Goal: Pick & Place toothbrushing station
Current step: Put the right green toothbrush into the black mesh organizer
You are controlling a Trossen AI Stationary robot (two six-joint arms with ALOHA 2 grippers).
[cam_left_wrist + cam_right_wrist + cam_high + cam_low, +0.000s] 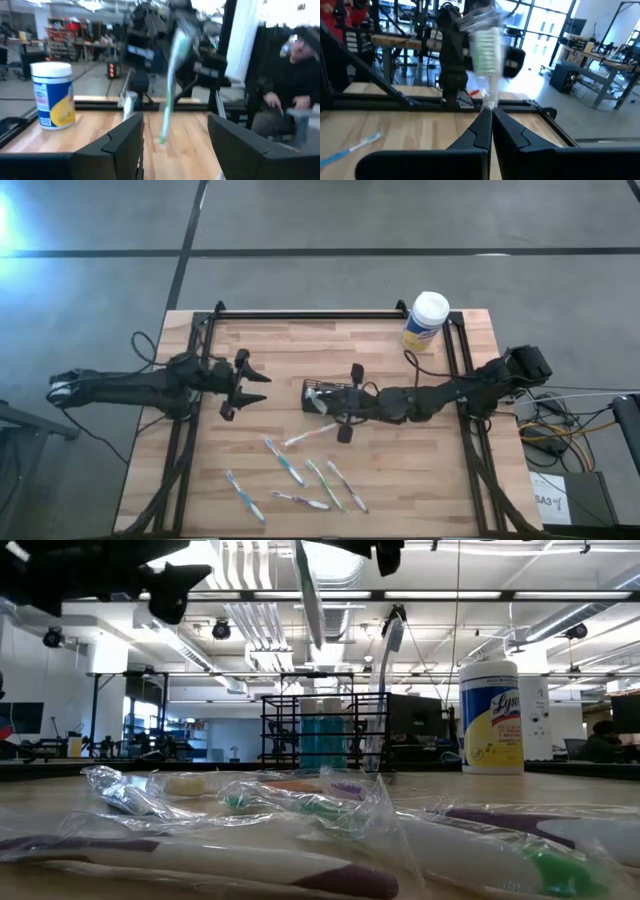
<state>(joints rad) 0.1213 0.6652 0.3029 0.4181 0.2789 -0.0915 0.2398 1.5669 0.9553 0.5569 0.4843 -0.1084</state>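
Note:
The toothbrushing station (322, 395), a black mesh holder, stands on the table's middle (320, 730) with one brush upright in it. My right gripper (337, 418) reaches in from the right beside it and is shut on a plastic-wrapped toothbrush (305, 437) with green on its handle (485, 55). My left gripper (250, 385) hovers to the left of the holder, open, with nothing between its fingers (175, 145). Several more wrapped toothbrushes (300, 480) lie flat on the near half of the table. My right gripper pinches one end of the wrapped toothbrush (490, 102) between its two fingertips. The fingers come level from the table's right side. The brush sticks out beyond the fingertips (172, 80) and is off the table (310, 590).
A white-lidded canister with a yellow label (427, 320) stands at the far right corner. A black frame rail (300, 315) runs along the far edge, with more rails down both sides. A person (295, 85) sits beyond the table.

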